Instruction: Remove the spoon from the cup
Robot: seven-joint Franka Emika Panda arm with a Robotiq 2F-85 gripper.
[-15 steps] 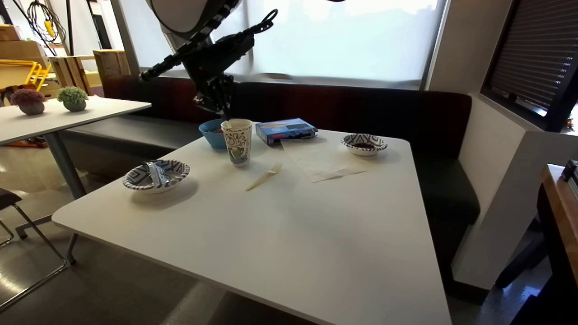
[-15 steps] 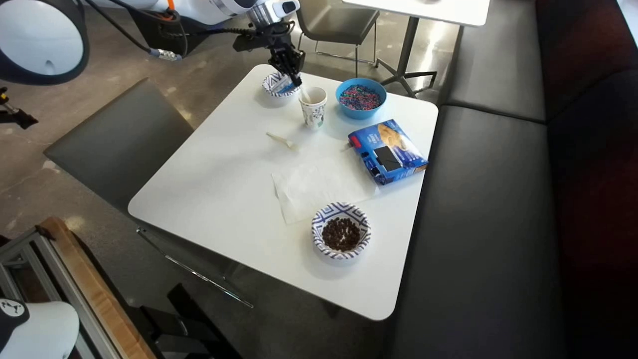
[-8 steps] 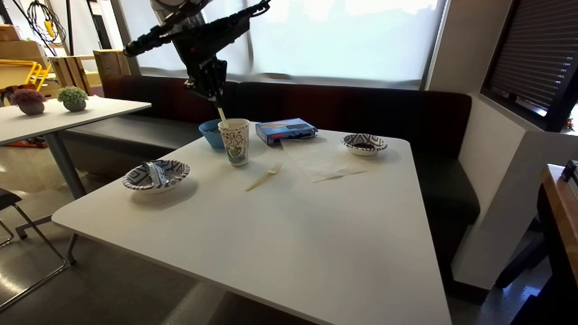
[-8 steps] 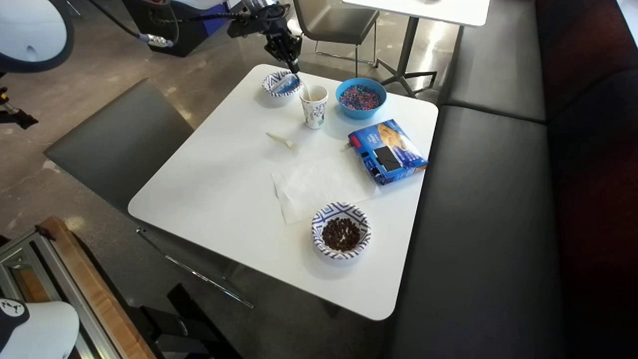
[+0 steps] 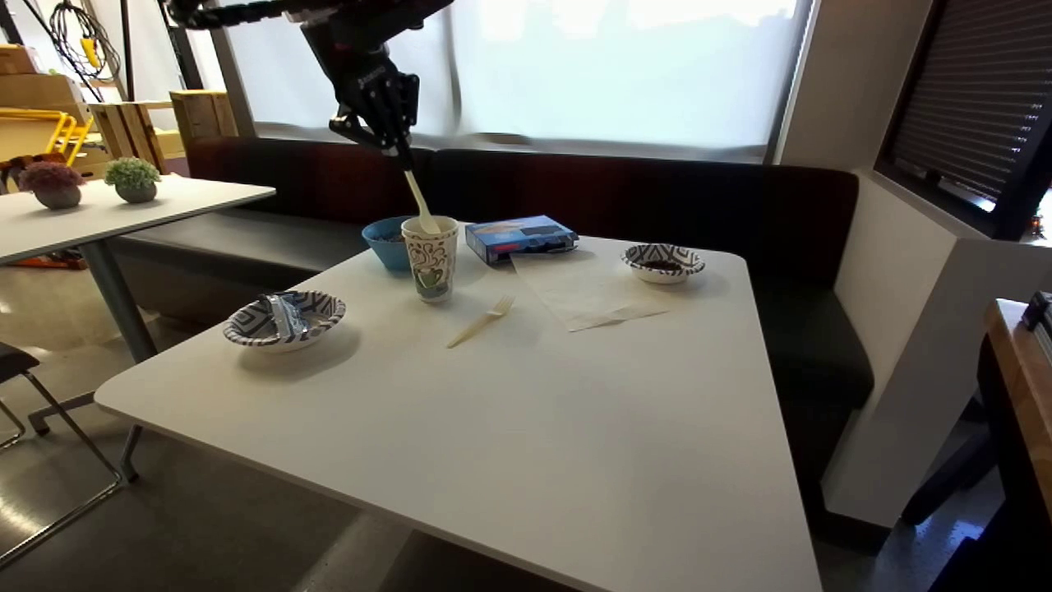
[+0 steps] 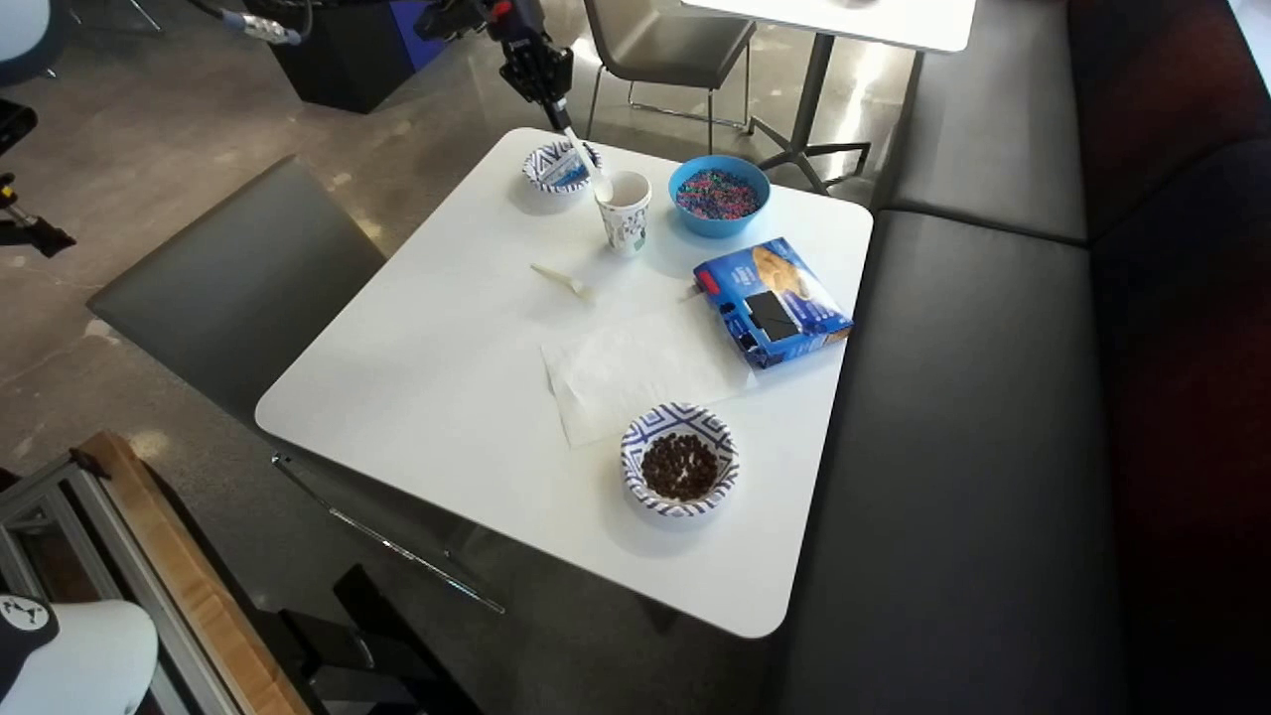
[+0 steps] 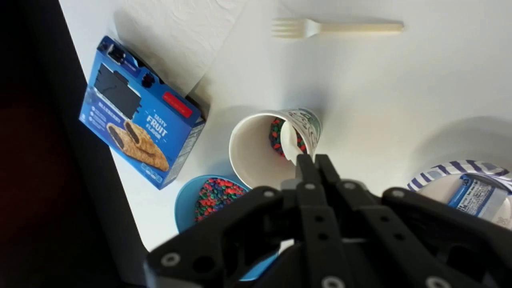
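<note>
Lift-out of spoon (image 5: 419, 200) from cup (image 5: 431, 267) judged nearly complete

We find the gripper (image 7: 314, 159) closed down, its fingers almost together; we read it as pinching the handle of the spoon, and we see nothing else in its hold. The spoon slants down from the fingertips, scoop end lowest, at the mouth of the cup. Whether the scoop is clear of the rim we cannot tell: the wrist view sets it over the mouth, with coloured pieces (image 7: 275, 138) below inside the cup, and both exterior views show it against the rim. The cup stands upright.

We judge the step in hand to be the withdrawal, in its last part. The next move calls for more height, straight up, before any sideways travel; a scoop that catches the rim could tip the cup, which looks to be light paper.

In an exterior view the white table (image 5: 526, 427) bears a fork (image 5: 477, 326) on the near side of the cup, a blue bowl (image 5: 380, 253) just beyond it to the left, a blue box (image 5: 522, 238) and a white napkin (image 5: 579, 289) to the right, a patterned bowl (image 5: 246, 335) holding a wrapper (image 5: 288, 316) at the left, and a second patterned bowl (image 5: 653, 277) at far right. A dark bench (image 5: 616, 201) runs along the far side beneath a bright window (image 5: 616, 82); a second table (image 5: 82, 222) with potted plants (image 5: 132, 177) stands far left.
</note>
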